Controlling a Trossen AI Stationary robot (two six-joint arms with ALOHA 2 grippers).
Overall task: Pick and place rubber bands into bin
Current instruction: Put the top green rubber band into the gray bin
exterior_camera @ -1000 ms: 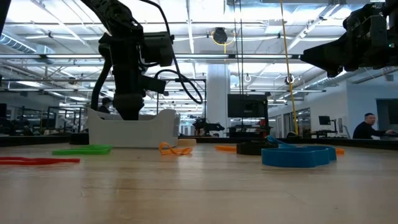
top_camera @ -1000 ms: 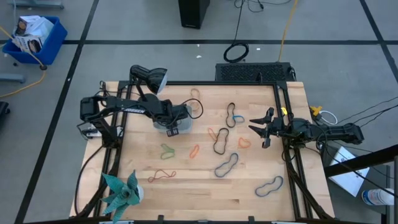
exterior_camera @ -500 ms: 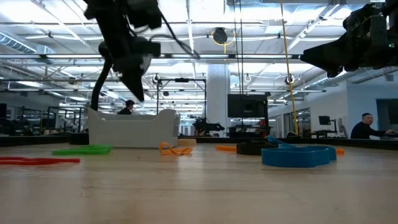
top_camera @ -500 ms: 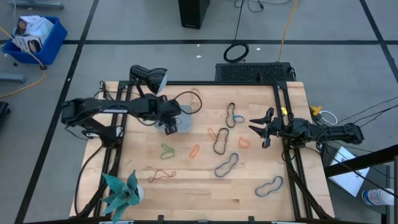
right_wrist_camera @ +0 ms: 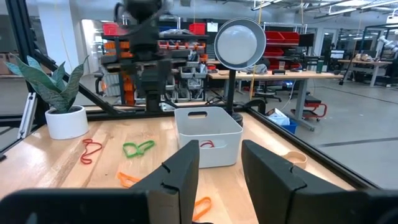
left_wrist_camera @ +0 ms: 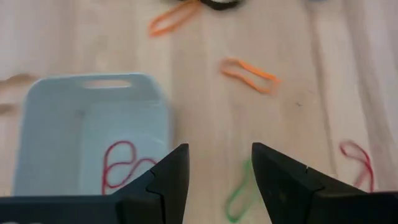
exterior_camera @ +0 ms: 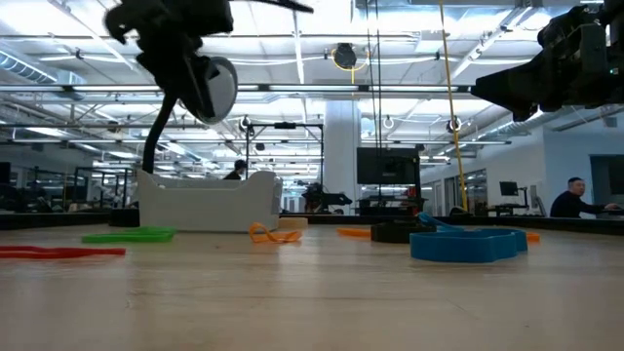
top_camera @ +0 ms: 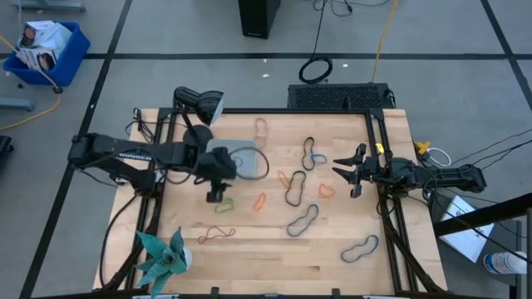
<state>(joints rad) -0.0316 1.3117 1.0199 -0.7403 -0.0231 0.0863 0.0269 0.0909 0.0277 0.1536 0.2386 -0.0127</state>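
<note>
The left gripper (top_camera: pixel 218 196) hangs above the bench (top_camera: pixel 249 257), just beside the bin (top_camera: pixel 239 161) and over the green band (left_wrist_camera: pixel 239 198); its fingers (left_wrist_camera: pixel 166 177) stand open with nothing between them. The bin sits on the left half of the bench (a red band (left_wrist_camera: pixel 121 163) lies inside it). The other rubber bands (top_camera: pixel 302 220) lie scattered across the middle and right of the bench, among them orange (left_wrist_camera: pixel 250 74), black and blue loops. The right gripper (top_camera: pixel 350 174) waits at the bench's right edge, its fingers (right_wrist_camera: pixel 177 177) parted and empty.
</note>
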